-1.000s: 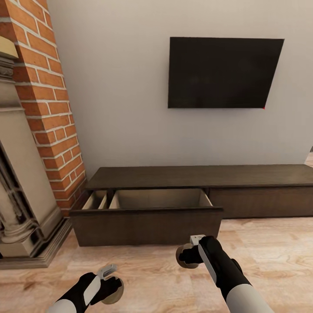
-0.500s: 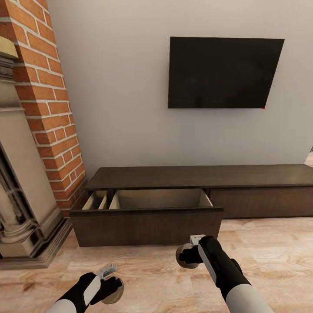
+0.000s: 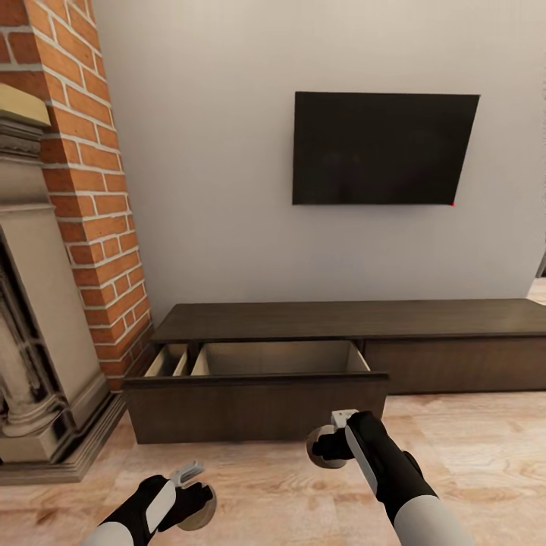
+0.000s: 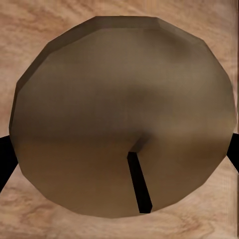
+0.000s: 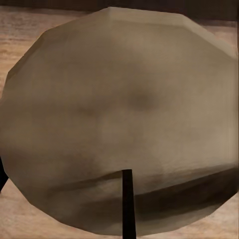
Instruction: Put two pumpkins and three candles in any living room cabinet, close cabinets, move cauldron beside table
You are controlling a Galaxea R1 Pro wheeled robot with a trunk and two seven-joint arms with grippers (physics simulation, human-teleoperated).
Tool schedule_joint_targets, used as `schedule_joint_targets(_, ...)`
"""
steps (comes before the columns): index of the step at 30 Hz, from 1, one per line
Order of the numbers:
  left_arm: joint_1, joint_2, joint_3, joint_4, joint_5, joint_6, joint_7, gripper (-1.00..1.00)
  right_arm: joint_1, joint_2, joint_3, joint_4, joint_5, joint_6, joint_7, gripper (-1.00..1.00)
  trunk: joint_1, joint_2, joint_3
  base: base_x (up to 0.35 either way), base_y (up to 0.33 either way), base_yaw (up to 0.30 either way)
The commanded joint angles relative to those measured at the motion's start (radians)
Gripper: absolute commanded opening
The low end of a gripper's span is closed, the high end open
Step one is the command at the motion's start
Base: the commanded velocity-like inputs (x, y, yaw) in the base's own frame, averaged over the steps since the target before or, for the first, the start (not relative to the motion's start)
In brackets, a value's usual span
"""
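Observation:
The long dark-brown cabinet [image 3: 356,322] runs along the wall under the TV. Its left drawer [image 3: 258,409] is pulled out, and the pale wood inside looks bare. My left gripper [image 3: 199,506] is low at the front left, shut on a tan candle [image 3: 203,516]. That candle [image 4: 124,119] shows close up in the left wrist view, its black wick showing. My right gripper [image 3: 322,446] hovers above the floor just in front of the open drawer, shut on another tan candle [image 3: 317,447]. This second candle [image 5: 119,119] looms large in the right wrist view.
A brick and stone fireplace [image 3: 53,303] stands at the left, its base close to the open drawer. A black TV [image 3: 383,148] hangs on the white wall. Light wood-plank floor [image 3: 470,447] spreads in front of the cabinet.
The whole view has shifted: TV and cabinet sit lower and slightly smaller, so the camera moved. Both grippers keep their places in the picture, still holding their candles.

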Motion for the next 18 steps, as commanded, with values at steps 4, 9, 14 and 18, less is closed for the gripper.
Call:
schedule_joint_targets(4, 0.0, -0.001, 0.004, -0.002, 0.007, 0.006, 0.005, -1.0, 0.0, 0.0, 0.001, -0.001, -0.003, 0.006, -0.001, -1.0, -0.002, 0.001, 0.014, 0.0, 0.0, 0.0)
schedule_joint_targets(9, 0.0, -0.001, 0.004, -0.002, 0.007, 0.006, 0.006, -1.0, 0.0, 0.0, 0.001, -0.001, -0.003, 0.008, -0.001, -1.0, -0.004, 0.002, 0.032, 0.0, 0.0, 0.0)
schedule_joint_targets(14, 0.0, -0.002, 0.004, -0.002, 0.007, 0.006, 0.007, -1.0, 0.0, 0.0, 0.001, -0.001, -0.002, 0.008, -0.002, -1.0, -0.006, 0.003, 0.045, 0.0, 0.0, 0.0)
schedule_joint_targets(18, 0.0, -0.002, 0.004, -0.002, 0.007, 0.006, 0.007, -1.0, 0.0, -0.001, 0.001, -0.001, -0.001, 0.008, -0.002, -1.0, -0.008, 0.004, 0.054, 0.0, 0.0, 0.0)
